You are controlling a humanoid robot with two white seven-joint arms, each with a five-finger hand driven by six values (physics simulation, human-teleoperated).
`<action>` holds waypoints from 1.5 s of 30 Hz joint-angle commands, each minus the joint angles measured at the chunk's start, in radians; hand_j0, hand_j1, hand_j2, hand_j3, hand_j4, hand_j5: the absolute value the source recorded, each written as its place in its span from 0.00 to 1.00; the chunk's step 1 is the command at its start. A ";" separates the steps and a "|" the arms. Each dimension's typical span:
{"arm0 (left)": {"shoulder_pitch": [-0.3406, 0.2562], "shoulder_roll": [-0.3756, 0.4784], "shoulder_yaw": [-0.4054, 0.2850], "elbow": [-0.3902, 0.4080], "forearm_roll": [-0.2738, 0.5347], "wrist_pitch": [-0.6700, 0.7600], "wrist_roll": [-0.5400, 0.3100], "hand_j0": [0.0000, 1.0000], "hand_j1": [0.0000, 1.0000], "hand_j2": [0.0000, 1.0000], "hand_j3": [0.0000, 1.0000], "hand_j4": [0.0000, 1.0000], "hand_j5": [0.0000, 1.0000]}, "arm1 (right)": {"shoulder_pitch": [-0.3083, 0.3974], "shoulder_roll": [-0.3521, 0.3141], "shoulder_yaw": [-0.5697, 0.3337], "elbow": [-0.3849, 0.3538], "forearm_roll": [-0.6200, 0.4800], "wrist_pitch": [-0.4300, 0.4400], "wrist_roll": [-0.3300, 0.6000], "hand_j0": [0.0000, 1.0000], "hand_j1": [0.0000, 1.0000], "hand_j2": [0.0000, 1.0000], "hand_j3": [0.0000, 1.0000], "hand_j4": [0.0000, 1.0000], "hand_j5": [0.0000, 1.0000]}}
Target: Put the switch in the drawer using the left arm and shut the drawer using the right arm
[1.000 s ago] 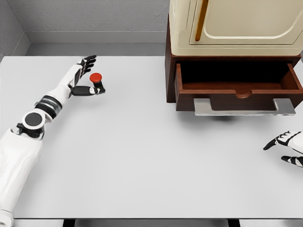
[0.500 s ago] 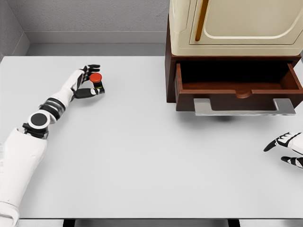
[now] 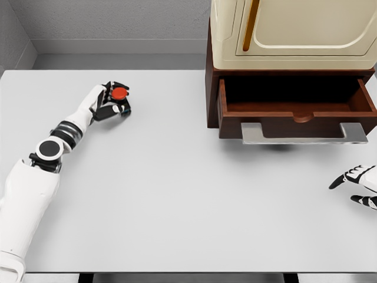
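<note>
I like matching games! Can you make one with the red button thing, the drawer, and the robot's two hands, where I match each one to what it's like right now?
Things:
1. switch
2. drawer
3. left hand
4. right hand

States:
A. pulled open, nothing visible inside
B. fingers relaxed, holding nothing, at the table's right edge
C. red-topped, far left of the table
D. fingers curled around the switch

Pairs: 1-C, 2-A, 3-D, 4-B

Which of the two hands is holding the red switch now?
The left hand, far left on the table, closes around the switch. The right hand, at the right edge, holds nothing.
</note>
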 commanded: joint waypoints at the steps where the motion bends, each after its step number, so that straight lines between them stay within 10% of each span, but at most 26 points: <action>1: 0.000 0.007 0.002 -0.046 0.005 -0.005 0.000 0.43 0.43 0.43 0.43 0.43 0.43 | 0.000 -0.002 0.000 0.000 -0.007 0.001 0.000 0.64 0.64 0.64 0.64 0.64 0.64; 23: 0.045 0.070 -0.128 -0.543 -0.001 0.003 -0.001 0.43 0.43 0.43 0.43 0.43 0.43 | 0.000 -0.002 0.000 0.011 -0.007 0.001 0.003 0.64 0.64 0.64 0.64 0.64 0.64; 45: -0.129 -0.051 -0.314 -0.562 -0.001 0.010 -0.001 0.43 0.43 0.43 0.43 0.43 0.43 | 0.000 -0.002 0.000 0.011 -0.007 0.001 0.003 0.64 0.64 0.64 0.64 0.64 0.64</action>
